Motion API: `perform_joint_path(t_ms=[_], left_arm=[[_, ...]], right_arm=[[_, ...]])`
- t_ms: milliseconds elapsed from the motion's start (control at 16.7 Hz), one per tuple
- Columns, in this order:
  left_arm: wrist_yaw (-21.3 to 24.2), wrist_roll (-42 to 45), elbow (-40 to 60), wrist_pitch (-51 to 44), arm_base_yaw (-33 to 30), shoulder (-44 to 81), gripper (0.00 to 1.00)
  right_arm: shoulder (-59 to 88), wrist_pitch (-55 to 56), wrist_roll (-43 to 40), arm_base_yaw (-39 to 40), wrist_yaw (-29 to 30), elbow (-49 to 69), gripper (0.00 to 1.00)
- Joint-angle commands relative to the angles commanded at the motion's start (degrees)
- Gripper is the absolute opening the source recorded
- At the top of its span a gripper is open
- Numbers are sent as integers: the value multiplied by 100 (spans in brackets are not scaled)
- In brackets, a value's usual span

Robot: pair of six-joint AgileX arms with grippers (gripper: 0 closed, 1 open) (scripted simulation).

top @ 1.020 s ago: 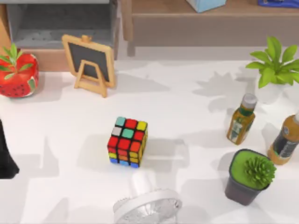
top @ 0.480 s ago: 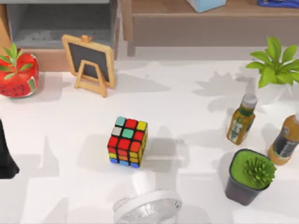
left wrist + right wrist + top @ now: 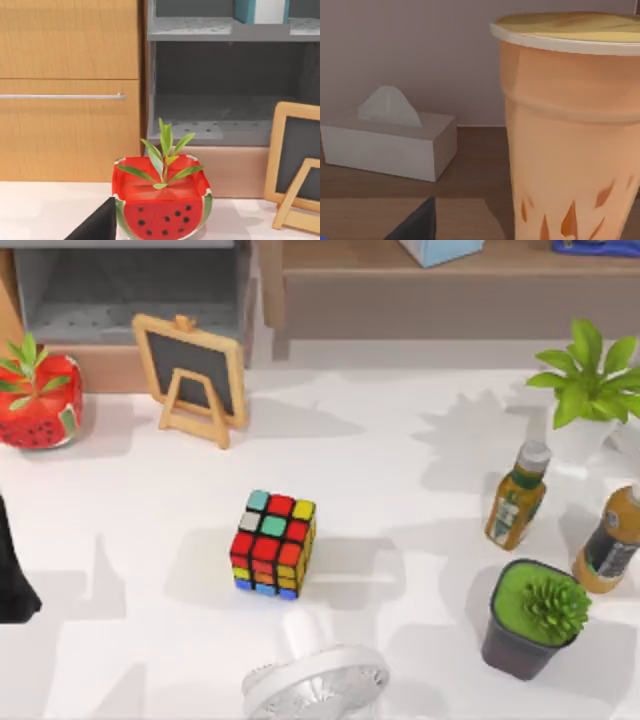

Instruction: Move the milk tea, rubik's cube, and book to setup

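Note:
The rubik's cube (image 3: 272, 545) sits near the middle of the white table (image 3: 400, 470), with no gripper near it. The milk tea (image 3: 570, 130), a tall orange cup with a pale lid, stands on a wooden shelf very close to my right gripper (image 3: 417, 225), of which a dark tip shows beside the cup. My left gripper (image 3: 12, 575) is parked at the table's left edge, facing the watermelon pot (image 3: 162, 210). A blue flat edge (image 3: 595, 247) on the back shelf at the far right may be the book; I cannot tell.
A small chalkboard easel (image 3: 192, 375) and the watermelon pot (image 3: 38, 400) stand at the back left. Two bottles (image 3: 517, 498), a leafy plant (image 3: 590, 380) and a succulent pot (image 3: 530, 620) crowd the right side. A white fan (image 3: 315, 680) lies at the front. A tissue box (image 3: 390, 145) shares the shelf.
Shadows on the right side of the table have shifted slightly. The cube and the other objects have not moved.

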Motion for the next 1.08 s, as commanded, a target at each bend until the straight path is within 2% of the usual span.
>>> perform_joint_path(t_ms=[240,660,1080], left_arm=[[0,0,0,0,0,0,100],[0,0,0,0,0,0,100],[0,0,0,0,0,0,100]], right_arm=[[715,339,-12,-139,-131,414,100],[795,317,-14,-107,-111,496,100],[1786,-151,-21,104,119,1979,100]])
